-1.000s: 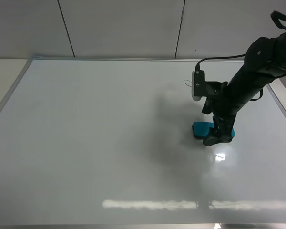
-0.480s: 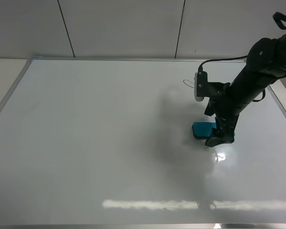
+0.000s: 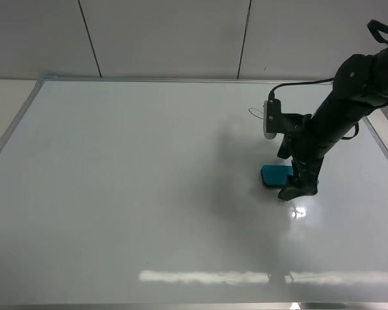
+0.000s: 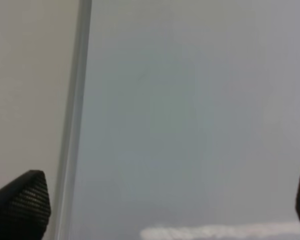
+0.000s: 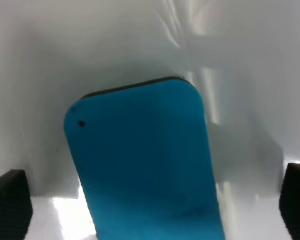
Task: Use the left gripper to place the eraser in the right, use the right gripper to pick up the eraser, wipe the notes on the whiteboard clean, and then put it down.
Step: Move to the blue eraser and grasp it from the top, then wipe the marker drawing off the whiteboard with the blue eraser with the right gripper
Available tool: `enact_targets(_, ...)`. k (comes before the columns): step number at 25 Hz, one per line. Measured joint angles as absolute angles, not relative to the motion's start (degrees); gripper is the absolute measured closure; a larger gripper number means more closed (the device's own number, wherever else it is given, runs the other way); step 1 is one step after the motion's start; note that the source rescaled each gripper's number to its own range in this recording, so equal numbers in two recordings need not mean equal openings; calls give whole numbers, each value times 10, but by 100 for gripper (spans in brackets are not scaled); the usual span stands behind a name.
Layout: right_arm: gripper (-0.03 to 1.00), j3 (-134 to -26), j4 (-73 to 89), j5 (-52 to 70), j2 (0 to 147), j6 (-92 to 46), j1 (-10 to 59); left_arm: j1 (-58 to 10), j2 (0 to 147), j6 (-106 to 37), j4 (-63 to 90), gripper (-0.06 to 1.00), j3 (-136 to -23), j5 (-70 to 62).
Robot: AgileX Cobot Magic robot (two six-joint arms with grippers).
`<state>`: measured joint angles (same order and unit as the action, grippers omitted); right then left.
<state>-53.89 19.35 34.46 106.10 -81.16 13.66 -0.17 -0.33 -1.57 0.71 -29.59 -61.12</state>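
The teal-blue eraser (image 3: pixel 271 174) lies flat on the whiteboard (image 3: pixel 129 181), right of centre. My right gripper (image 3: pixel 291 188) points down over it, open. In the right wrist view its fingertips (image 5: pixel 7 202) stand on either side of the eraser (image 5: pixel 140 160), with a gap on both sides. The notes (image 3: pixel 253 113), a thin black loop, sit just behind the gripper's white wrist box. My left gripper (image 4: pixel 162 205) shows only in the left wrist view. It is open and holds nothing, above the whiteboard (image 4: pixel 190 100) near its silver frame (image 4: pixel 75 125).
The board's silver frame (image 3: pixel 16 126) runs along the left and back edges, with a beige table surface (image 3: pixel 6 97) beyond it. A panelled wall (image 3: pixel 168 39) rises behind the board. A ceiling light reflects as a bright strip (image 3: pixel 207 276) near the front edge.
The right arm has shifted slightly, settling the open gripper a little lower around the eraser. The eraser itself has not moved.
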Motion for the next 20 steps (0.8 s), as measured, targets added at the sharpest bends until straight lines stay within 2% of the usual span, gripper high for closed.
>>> enact_targets(1,11,-539,193,344,1061,-812,137,-2,-3,-16,7,-6,-296,-611)
enact_targets(2,29,-539,193,344,1061,-812,137,-2,-3,-16,7,-6,-296,-611)
enact_targets(3,60,-539,193,344,1061,-811,137,-2,-3,-16,7,-6,-296,-611)
enact_targets(4,97,-539,193,344,1061,-810,137,-2,-3,-16,7,-6,-296,-611)
enact_targets(6,92,-539,193,345,1061,-805,137,-2,-3,-16,7,-6,-296,-611)
enact_targets(14,92,-547,200,341,1061,-774,137,-2,-3,-16,7,-6,-296,-611)
enact_targets(17,92,-575,202,332,1061,-694,137,-2,-3,-16,7,-6,-296,-611)
enact_targets(20,92,-620,202,313,1061,-548,137,-2,-3,-16,7,-6,-296,-611)
